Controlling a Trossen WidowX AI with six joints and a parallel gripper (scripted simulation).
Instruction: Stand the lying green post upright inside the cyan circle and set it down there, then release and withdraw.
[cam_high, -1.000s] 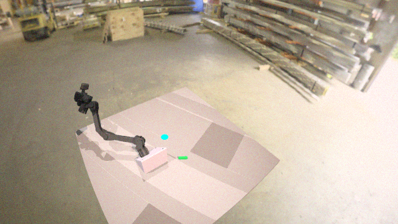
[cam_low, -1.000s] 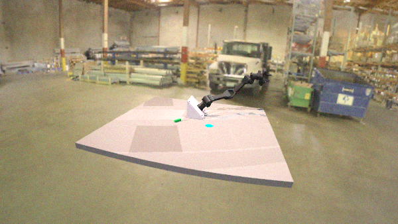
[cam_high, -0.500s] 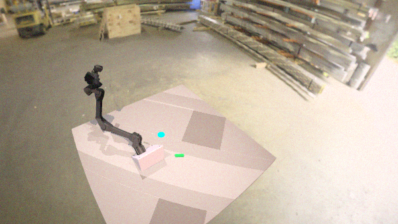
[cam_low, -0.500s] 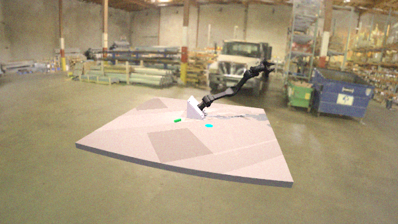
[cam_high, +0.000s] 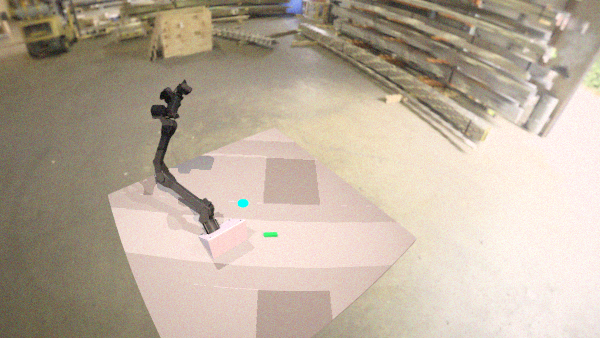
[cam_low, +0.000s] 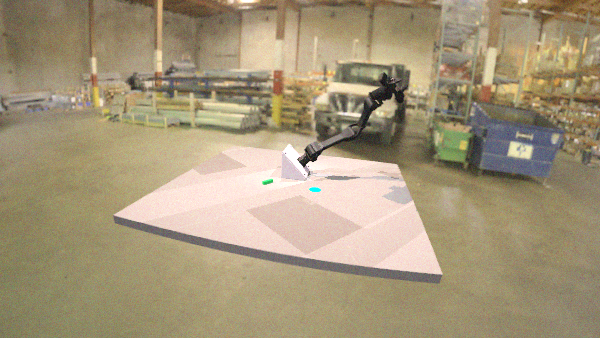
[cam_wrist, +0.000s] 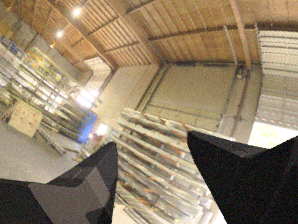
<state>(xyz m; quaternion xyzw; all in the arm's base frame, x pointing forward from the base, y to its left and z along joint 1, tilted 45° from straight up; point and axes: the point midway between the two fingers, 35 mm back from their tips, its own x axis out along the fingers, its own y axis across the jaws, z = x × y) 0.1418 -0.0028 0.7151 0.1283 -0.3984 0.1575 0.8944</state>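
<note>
The green post lies flat on the pale platform, just right of the arm's white base block. The cyan circle is a small disc on the platform, a short way from the post and empty. My gripper is raised high in the air, far from both, pointing up and away. In the wrist view its two dark fingers stand partly apart with nothing between them; only the warehouse roof and racks show.
Darker grey rectangles are marked on the platform. The platform's edges drop to the warehouse floor. Racks of pipes, a truck and bins stand far off.
</note>
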